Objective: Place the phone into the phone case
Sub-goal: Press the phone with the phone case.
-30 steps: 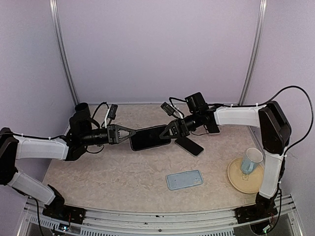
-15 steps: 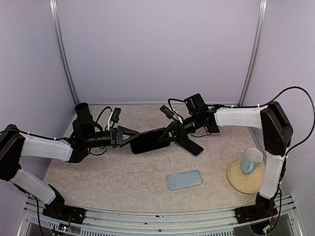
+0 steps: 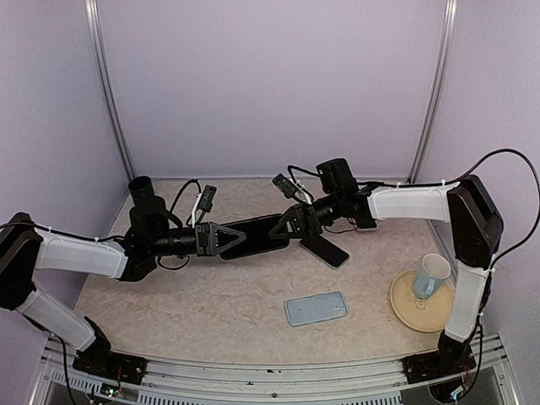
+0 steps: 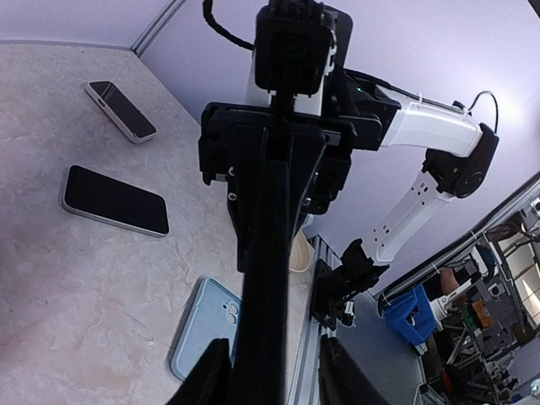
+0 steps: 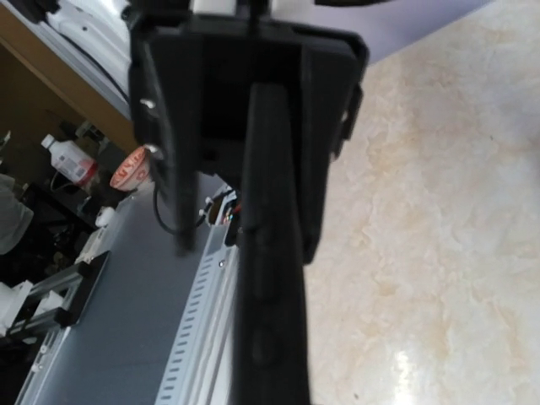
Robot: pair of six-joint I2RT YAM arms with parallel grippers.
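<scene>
A black phone (image 3: 260,235) hangs in the air between my two grippers, above the middle of the table. My right gripper (image 3: 288,226) is shut on its right end. My left gripper (image 3: 229,239) is open, its jaws around the phone's left end. In the left wrist view the phone (image 4: 266,278) shows edge-on, with a gap to the right finger (image 4: 346,378). In the right wrist view the phone (image 5: 270,278) is edge-on and hides my fingers. The light blue phone case (image 3: 316,308) lies flat near the front, also in the left wrist view (image 4: 201,333).
A second dark phone (image 3: 325,251) lies on the table below my right gripper, and a third phone (image 3: 364,221) lies under the right arm. A pale blue mug (image 3: 432,274) stands on a tan plate (image 3: 403,310) at the front right.
My left gripper has moved to the right, sliding over the phone's left end. The right gripper has kept hold of the phone, which has levelled slightly.
</scene>
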